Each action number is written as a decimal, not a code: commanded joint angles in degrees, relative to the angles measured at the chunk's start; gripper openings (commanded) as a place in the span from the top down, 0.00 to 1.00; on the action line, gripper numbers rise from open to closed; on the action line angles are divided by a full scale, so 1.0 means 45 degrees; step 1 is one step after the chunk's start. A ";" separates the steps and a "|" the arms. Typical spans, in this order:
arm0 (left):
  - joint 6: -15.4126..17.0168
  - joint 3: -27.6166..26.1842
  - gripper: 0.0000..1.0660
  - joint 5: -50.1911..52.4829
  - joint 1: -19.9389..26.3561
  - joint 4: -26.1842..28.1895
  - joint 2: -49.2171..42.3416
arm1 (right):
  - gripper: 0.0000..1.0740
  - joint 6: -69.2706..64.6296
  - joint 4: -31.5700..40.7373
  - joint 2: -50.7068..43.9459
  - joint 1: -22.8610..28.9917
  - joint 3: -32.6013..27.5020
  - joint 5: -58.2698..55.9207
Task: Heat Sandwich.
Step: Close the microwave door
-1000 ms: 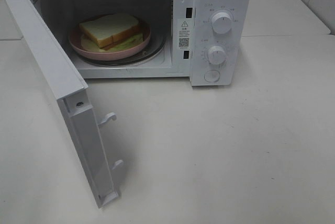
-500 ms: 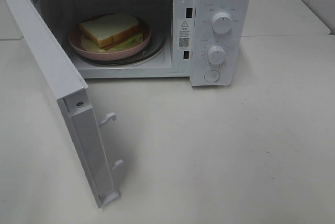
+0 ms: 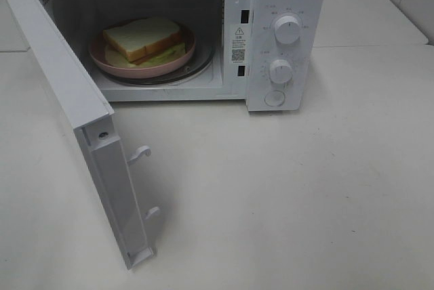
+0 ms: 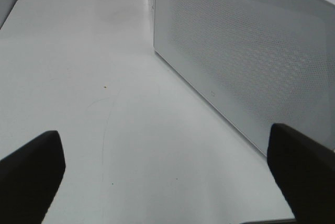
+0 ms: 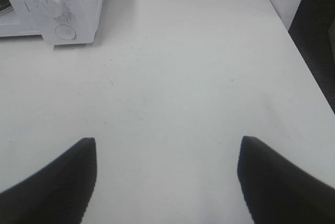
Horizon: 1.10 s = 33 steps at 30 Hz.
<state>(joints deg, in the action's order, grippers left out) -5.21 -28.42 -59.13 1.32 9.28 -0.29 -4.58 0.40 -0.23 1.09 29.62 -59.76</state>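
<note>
Here's the white microwave at the far side of the worktop, with its door swung wide open toward the near left. Two latch hooks stick out of the door's edge.

The sandwich is inside the cavity. Its thick white slices with tan crust lie on the round pink plate, and a bit of green shows at its near edge. The plate sits on the glass turntable.

On the inner frame, just right of the cavity, there's a sticker. I can make out a warning triangle and a QR code, but the lines of print are too small to read.

On the control panel at the right I see the upper knob, the lower knob and a round button below them. The markings ringing the knobs are too fine to read.

My left jaws are spread wide with nothing between them. They hang over bare worktop beside the perforated face of the door. My right jaws stand apart and empty too, over the worktop on the near right, well away from the control panel.
</note>
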 commanded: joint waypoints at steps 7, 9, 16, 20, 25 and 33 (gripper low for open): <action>0.0611 -0.0204 0.04 0.0458 0.0038 0.0458 0.0293 | 0.29 0.0038 -0.0089 -0.0420 -0.0064 -0.0038 0.0102; 0.0586 -0.0509 0.05 0.1120 0.0038 0.0318 0.0904 | 0.29 0.0038 -0.0089 -0.0420 -0.0064 -0.0038 0.0102; 0.0573 -0.0535 0.12 0.2585 0.0038 -0.0229 0.2559 | 0.29 0.0038 -0.0089 -0.0420 -0.0064 -0.0038 0.0102; 0.0395 -0.0089 0.44 0.4367 0.0000 -0.0229 0.3463 | 0.29 0.0038 -0.0089 -0.0420 -0.0064 -0.0038 0.0102; -0.0216 0.1044 0.78 0.6239 0.0000 -0.0089 0.4163 | 0.29 0.0038 -0.0089 -0.0420 -0.0064 -0.0038 0.0102; -0.0229 0.2839 1.00 1.0606 0.0000 0.0344 0.6048 | 0.29 0.0038 -0.0089 -0.0420 -0.0064 -0.0038 0.0102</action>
<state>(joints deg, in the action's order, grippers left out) -6.13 -17.07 -17.25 1.32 9.68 25.55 -4.58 0.40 -0.23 1.09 29.62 -59.76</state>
